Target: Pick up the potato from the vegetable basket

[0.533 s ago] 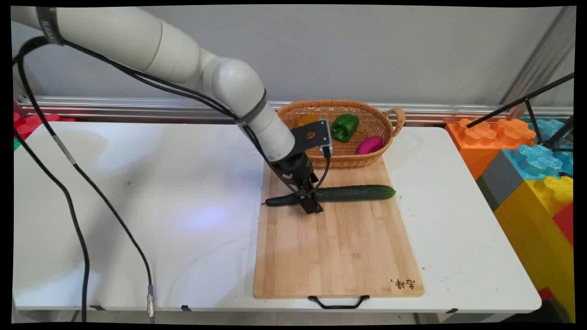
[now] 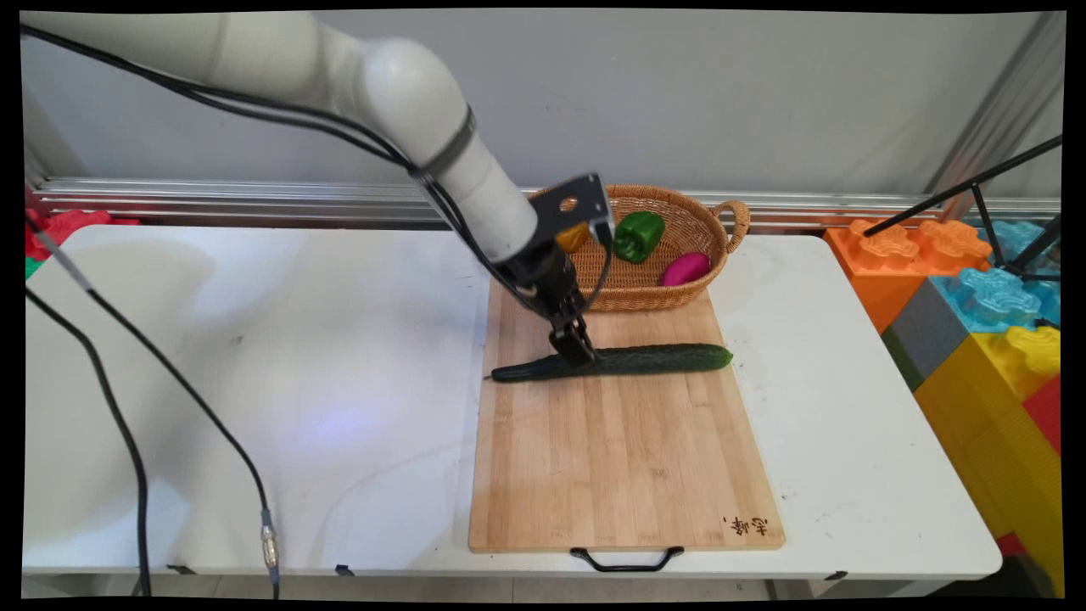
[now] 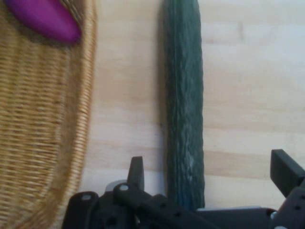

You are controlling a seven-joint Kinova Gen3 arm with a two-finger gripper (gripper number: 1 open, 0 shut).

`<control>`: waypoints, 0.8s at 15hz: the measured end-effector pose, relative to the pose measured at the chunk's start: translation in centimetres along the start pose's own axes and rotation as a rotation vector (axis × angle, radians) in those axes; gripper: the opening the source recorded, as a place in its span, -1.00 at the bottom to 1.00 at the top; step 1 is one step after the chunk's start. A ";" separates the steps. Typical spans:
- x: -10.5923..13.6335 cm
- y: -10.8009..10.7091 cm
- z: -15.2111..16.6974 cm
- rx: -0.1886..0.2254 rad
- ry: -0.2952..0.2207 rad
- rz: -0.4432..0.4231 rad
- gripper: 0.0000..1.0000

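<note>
End effector (image 2: 575,346) has lifted off the long dark green cucumber (image 2: 628,360).
Fingers spread wide, grasping nothing; cucumber lies on the pale wooden cutting board (image 2: 624,458).

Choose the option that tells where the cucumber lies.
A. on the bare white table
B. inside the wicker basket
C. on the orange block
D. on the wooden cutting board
D: the cucumber lies flat on the cutting board, in front of the basket, under the open end effector.
</note>
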 end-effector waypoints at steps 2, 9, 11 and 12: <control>0.4 -0.4 -2.3 0.028 0.041 -0.015 1.00; 0.6 -3.8 -6.3 0.181 0.124 -0.147 1.00; 0.1 -5.3 -6.5 0.234 0.126 -0.191 1.00; -0.1 -5.9 -6.5 0.254 0.124 -0.209 1.00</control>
